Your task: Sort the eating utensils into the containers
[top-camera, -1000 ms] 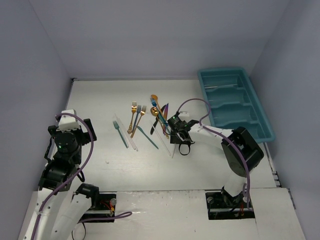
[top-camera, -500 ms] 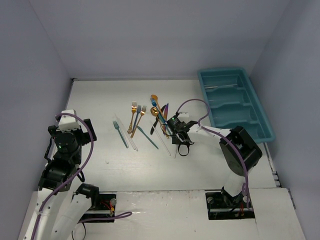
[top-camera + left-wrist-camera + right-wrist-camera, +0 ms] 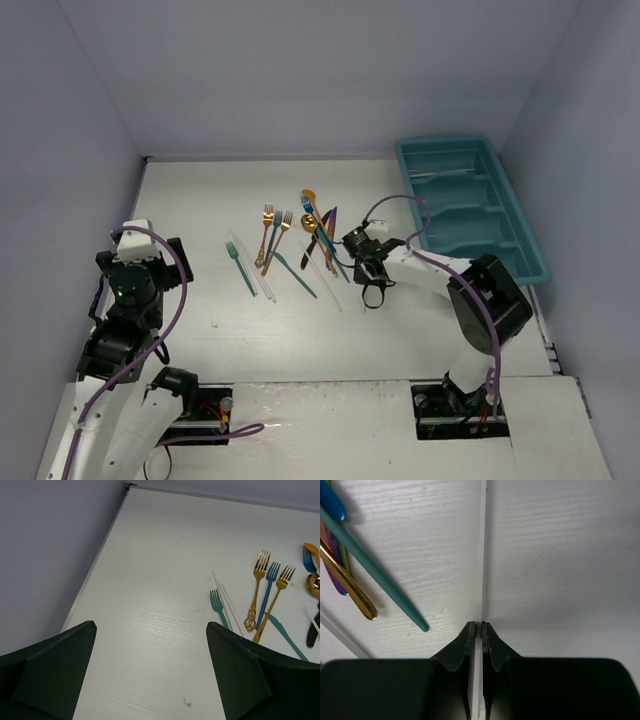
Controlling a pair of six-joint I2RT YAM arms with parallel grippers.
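Utensils lie mostly loose on the white tabletop (image 3: 200, 200), so you are early in the sort.

Nearest you, the left gripper (image 3: 150, 630) hangs with its jaws spread wide and nothing between them, well short of the cutlery. The right gripper (image 3: 481, 628) has its jaws pinched almost together on a thin clear-white strip (image 3: 483, 555). I cannot tell whether that strip is clear of the tabletop. Just left of it lie a slim teal handle (image 3: 380, 580), a gold handle (image 3: 350, 594) and a purple-iridescent one, close enough to be nudged when you draw the strip away.

Further out, a small teal fork (image 3: 240, 268) lies beside more clear-white strips (image 3: 258, 272). Beyond are two gold forks (image 3: 258, 587) with a blue fork (image 3: 268, 587) between them, then a teal knife (image 3: 286, 636) and a crowded overlapping bunch (image 3: 320, 228) of gold, blue and dark pieces.

Farthest right sits the long teal-blue plastic tray (image 3: 445, 142). Faint pale lines (image 3: 440, 176) in its far compartment may be clear pieces already sorted. The other compartments look bare, so nearly everything remains.
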